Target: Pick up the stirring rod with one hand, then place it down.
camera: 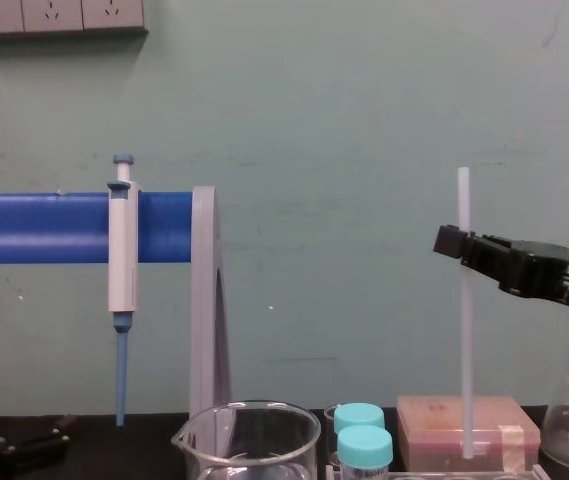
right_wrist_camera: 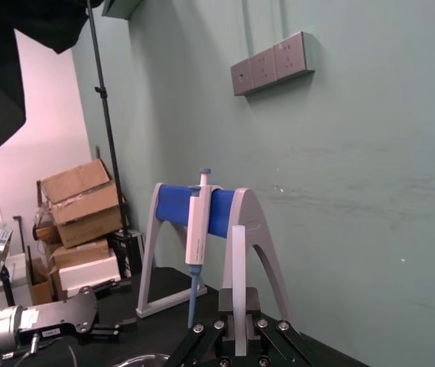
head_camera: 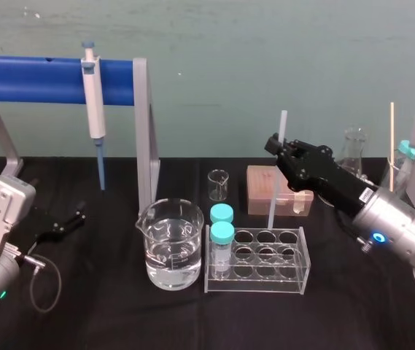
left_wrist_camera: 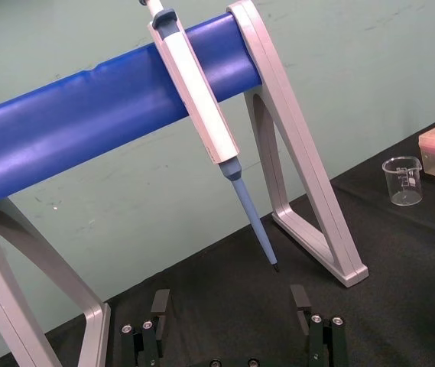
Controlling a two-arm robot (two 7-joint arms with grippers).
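1. Right gripper: fingers clamped on the rod, which stands upright with its lower end by the rear edge of the rack.
2. Left gripper: well left of the rack, fingers spread wide, empty.
3. Chest view adds the rod's top, clear above the grip. Left wrist view adds the gap between the left fingers.

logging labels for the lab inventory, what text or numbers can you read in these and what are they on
No text is legible.
White label on the right arm, behind the right gripper that holds the stirring rod upright: too small to read.
White label on the left arm: too blurred to read.
Printed marks on the small beaker: too small to read.
The left gripper, open and low at the table's left, bears no text.
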